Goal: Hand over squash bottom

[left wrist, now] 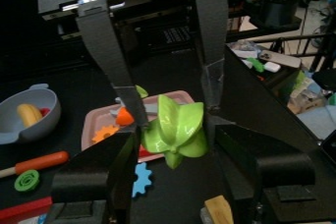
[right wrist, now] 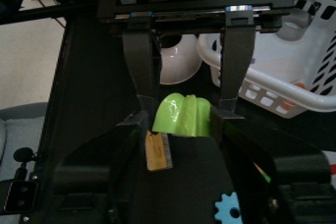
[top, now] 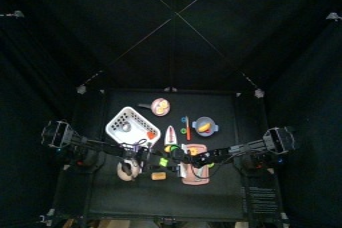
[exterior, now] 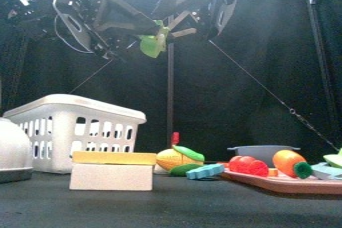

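The squash bottom [exterior: 156,43] is a small bright green piece held high above the table, between both grippers. It also shows in the top view [top: 170,151], the left wrist view [left wrist: 175,130] and the right wrist view [right wrist: 186,115]. My left gripper [left wrist: 175,144] reaches in from the left with both jaws against the piece. My right gripper [right wrist: 184,125] meets it from the right, its jaws also pressed on the piece's sides. The two grippers face each other tip to tip [top: 175,153].
A white basket [exterior: 74,127] stands at the left, with a white bowl [exterior: 11,152] beside it. A wooden block [exterior: 114,169] lies in front. A tray [exterior: 261,182] with toy vegetables sits at the right. A toy ear of corn lies mid-table.
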